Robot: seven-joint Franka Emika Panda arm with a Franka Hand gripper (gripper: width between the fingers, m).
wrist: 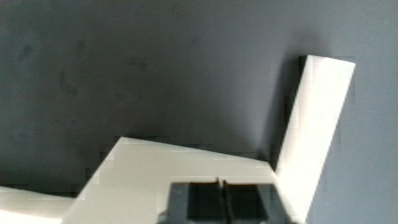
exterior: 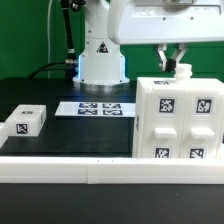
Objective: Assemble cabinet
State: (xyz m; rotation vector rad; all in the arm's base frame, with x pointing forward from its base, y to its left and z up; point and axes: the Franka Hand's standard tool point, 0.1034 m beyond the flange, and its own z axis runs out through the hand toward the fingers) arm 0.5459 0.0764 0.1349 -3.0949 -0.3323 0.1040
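The cabinet [exterior: 175, 120] is a big white box with black-and-white tags on its front, standing at the exterior view's right. My gripper [exterior: 172, 64] hangs just above its top. A small white piece [exterior: 183, 71] sticks up from the cabinet's top beside the fingers. In the wrist view the dark fingers [wrist: 199, 203] are pressed together over the cabinet's white top face [wrist: 151, 170], with nothing seen between them, so the gripper [wrist: 221, 203] is shut. A narrow white rail lies on the table beside the cabinet.
A small white block with two tags [exterior: 25, 121] lies at the exterior view's left. The marker board [exterior: 97, 107] lies flat in front of the robot base [exterior: 100, 60]. A long white rail [exterior: 100, 170] runs along the table's front.
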